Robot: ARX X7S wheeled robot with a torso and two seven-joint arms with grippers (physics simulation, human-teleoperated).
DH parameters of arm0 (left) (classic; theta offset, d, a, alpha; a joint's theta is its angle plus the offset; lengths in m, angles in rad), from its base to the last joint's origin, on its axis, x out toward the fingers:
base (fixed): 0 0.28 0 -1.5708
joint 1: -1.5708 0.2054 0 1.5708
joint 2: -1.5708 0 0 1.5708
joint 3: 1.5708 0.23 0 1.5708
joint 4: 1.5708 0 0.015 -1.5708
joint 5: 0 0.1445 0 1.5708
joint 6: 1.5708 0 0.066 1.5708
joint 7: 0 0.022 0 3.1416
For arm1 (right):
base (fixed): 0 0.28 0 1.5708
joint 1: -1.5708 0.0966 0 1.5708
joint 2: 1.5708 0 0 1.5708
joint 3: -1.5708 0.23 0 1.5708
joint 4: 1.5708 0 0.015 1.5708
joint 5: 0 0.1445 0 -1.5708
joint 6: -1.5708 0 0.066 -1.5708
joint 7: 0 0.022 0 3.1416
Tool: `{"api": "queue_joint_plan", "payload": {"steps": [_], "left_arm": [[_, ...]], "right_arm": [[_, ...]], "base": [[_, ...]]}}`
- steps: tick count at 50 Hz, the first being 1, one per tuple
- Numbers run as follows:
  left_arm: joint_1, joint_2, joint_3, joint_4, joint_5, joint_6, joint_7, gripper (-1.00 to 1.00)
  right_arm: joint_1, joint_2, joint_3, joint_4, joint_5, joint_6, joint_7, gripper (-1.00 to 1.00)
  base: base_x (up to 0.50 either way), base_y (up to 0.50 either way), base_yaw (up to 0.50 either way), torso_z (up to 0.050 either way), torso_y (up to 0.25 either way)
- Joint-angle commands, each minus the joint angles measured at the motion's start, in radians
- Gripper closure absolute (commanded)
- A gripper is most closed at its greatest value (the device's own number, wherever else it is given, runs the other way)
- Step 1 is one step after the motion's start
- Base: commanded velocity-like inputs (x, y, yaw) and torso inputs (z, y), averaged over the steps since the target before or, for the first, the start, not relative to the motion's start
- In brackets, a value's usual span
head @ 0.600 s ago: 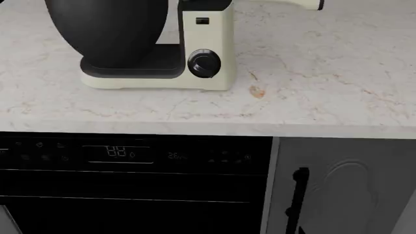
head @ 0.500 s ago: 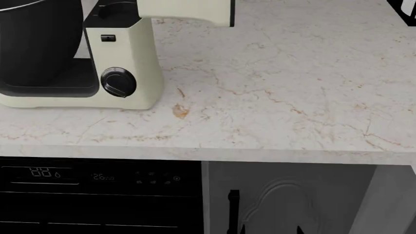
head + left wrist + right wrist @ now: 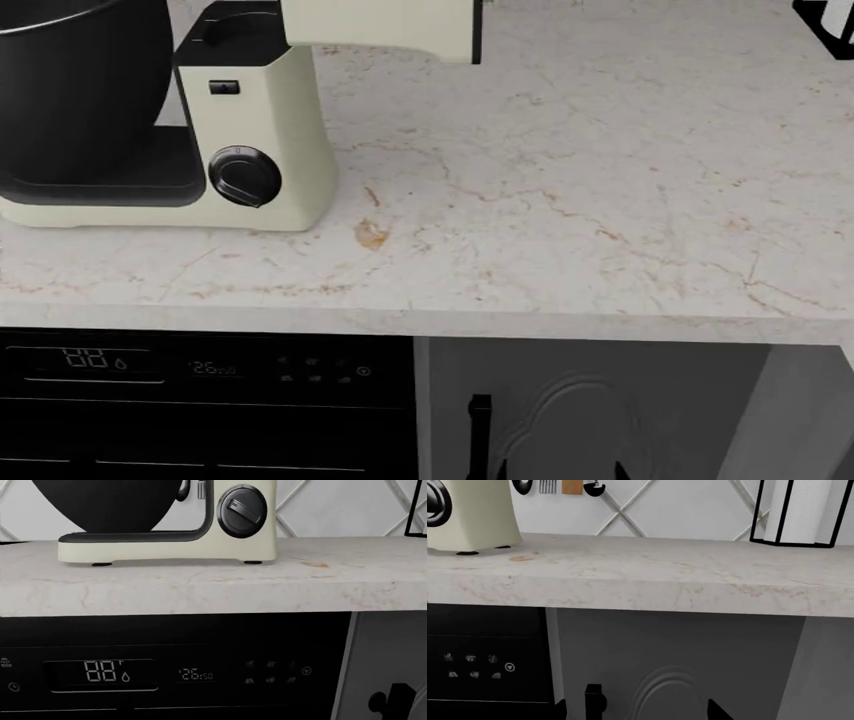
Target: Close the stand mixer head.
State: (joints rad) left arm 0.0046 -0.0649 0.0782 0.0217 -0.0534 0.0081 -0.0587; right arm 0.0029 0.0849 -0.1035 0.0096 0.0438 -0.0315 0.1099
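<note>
The stand mixer stands on the marble counter at the left of the head view. Its cream head [image 3: 380, 22] is tilted up, and its rear end juts out to the right over the cream column [image 3: 267, 130] with the black dial [image 3: 247, 180]. The whisk is out of view. The black bowl [image 3: 80, 90] sits on the base. The left wrist view shows the column [image 3: 257, 540], dial [image 3: 241, 511] and bowl [image 3: 107, 502] from just above counter level; the head is out of view there. My right gripper [image 3: 637, 712] is open, low in front of the grey cabinet door. My left gripper's dark fingers cannot be made out against the black dishwasher front.
A black dishwasher [image 3: 200, 400] with a lit display [image 3: 103, 671] sits under the counter. Beside it is a grey cabinet door [image 3: 680, 670] with a black handle [image 3: 481, 410]. A wire paper-towel holder [image 3: 797, 512] stands on the counter's far right. The counter edge [image 3: 200, 590] is ahead of both grippers.
The head view has swung to the right, so the mixer has moved from centre to the left edge of the picture. Since then it has shifted only slightly. The mixer head stays raised.
</note>
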Motion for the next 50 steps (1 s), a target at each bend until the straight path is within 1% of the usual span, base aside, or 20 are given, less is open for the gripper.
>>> {"api": "queue_joint_plan", "payload": {"steps": [1,7,8,13,14,17,23,26,27,28,30,33,37,47,50], "left_arm": [[0.003,-0.021,0.021,-0.006,-0.014,0.041,-0.01,-1.0],[0.004,-0.026,0.027,0.007,-0.028,0.028,-0.014,-1.0],[0.001,-0.021,0.017,0.008,-0.06,0.022,-0.008,-1.0],[0.001,-0.027,0.025,-0.01,-0.057,0.044,-0.015,-1.0],[0.002,-0.03,0.028,0.016,-0.058,0.021,-0.02,-1.0],[0.0,-0.034,0.032,0.01,-0.061,0.025,-0.023,-1.0],[0.0,-0.039,0.041,-0.016,-0.066,0.056,-0.025,-1.0],[0.002,-0.044,0.044,0.01,-0.07,0.035,-0.031,-1.0],[0.001,-0.043,0.046,-0.011,-0.069,0.055,-0.03,-1.0],[-0.001,-0.045,0.047,0.006,-0.071,0.037,-0.033,-1.0],[0.0,-0.045,0.051,-0.012,-0.07,0.056,-0.033,-1.0],[0.003,-0.052,0.054,0.032,-0.075,0.018,-0.042,-1.0],[-0.001,-0.051,0.059,-0.003,-0.074,0.049,-0.042,-1.0],[-0.001,-0.06,0.068,0.005,-0.083,0.042,-0.053,-1.0],[0.001,-0.058,0.057,0.016,-0.104,0.032,-0.064,-1.0]], "right_arm": [[0.0,0.016,-0.016,-0.003,0.003,-0.016,0.028,-1.0],[0.0,0.022,-0.024,-0.007,0.005,-0.015,0.037,-1.0],[0.001,0.023,-0.025,-0.006,0.006,-0.015,0.038,-1.0],[0.002,0.029,-0.032,-0.003,0.006,-0.019,0.044,-1.0],[0.002,0.03,-0.033,-0.004,0.008,-0.019,0.045,-1.0],[0.002,0.032,-0.037,-0.004,0.009,-0.019,0.048,-1.0],[0.001,0.038,-0.043,-0.012,0.014,-0.014,0.054,-1.0],[-0.002,0.041,-0.047,-0.023,0.014,-0.007,0.058,-1.0],[-0.002,0.042,-0.048,-0.022,0.015,-0.007,0.059,-1.0],[0.0,0.042,-0.048,-0.019,0.015,-0.009,0.06,-1.0],[0.003,0.043,-0.05,-0.011,0.015,-0.013,0.062,-1.0],[0.005,0.046,-0.053,-0.007,0.017,-0.016,0.063,-1.0],[0.006,0.049,-0.057,-0.005,0.018,-0.016,0.067,-1.0],[0.009,0.056,-0.065,0.004,0.023,-0.024,0.075,-1.0],[0.008,0.057,-0.067,0.0,0.025,-0.021,0.078,-1.0]], "base": [[0.0,0.0,0.0,0.05,0.0],[0.0,0.0,0.0,0.05,0.0],[0.0,0.0,0.0,0.05,0.0],[0.0,0.0,0.0,0.05,0.0],[0.0,0.0,0.0,0.05,0.0],[0.0,0.0,0.0,0.05,0.0],[0.0,0.0,0.0,0.05,0.0],[0.0,0.0,0.0,0.05,0.0],[0.0,0.0,0.0,0.05,0.0],[0.0,0.0,0.0,0.05,0.0],[0.0,0.0,0.0,0.05,0.0],[0.0,0.0,0.0,0.05,0.0],[0.0,0.0,0.0,0.05,0.0],[0.0,0.0,0.0,0.05,0.0],[0.0,0.0,0.0,0.0,0.0]]}}
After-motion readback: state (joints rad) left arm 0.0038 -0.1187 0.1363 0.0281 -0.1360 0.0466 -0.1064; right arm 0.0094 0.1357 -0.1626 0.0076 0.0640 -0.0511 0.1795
